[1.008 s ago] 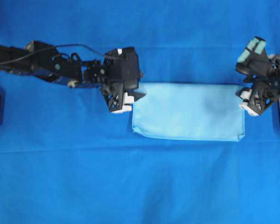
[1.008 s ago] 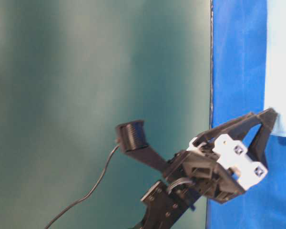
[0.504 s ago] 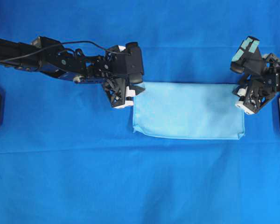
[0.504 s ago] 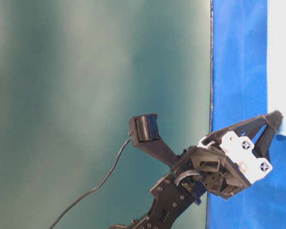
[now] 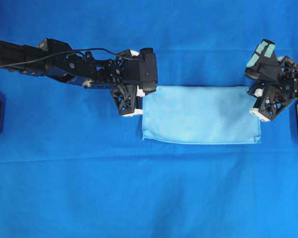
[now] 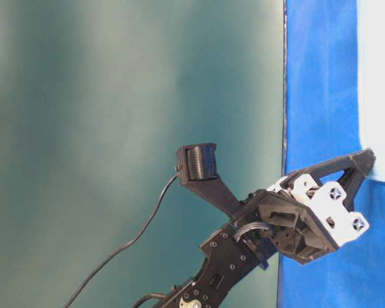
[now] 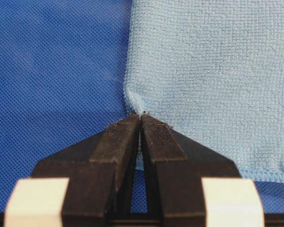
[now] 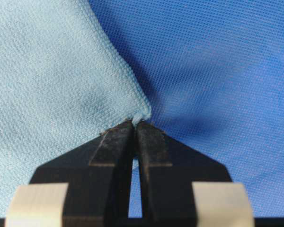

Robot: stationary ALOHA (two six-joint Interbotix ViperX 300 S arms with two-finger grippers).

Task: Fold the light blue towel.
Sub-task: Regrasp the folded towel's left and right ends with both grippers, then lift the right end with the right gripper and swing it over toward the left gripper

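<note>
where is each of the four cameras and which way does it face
Overhead: above the table, looking straight down on the towel, with both arms; left pincer, right pincer.
Table-level: low at the cloth's edge, turned sideways, showing one arm against a green wall.
Left wrist: behind the shut fingers, facing a towel corner.
Right wrist: behind its fingers, facing another corner.
Both wrist views share the towel.

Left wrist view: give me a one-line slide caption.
Left gripper pinches shut on a corner of the light blue towel lying on the blue table cloth.
</note>
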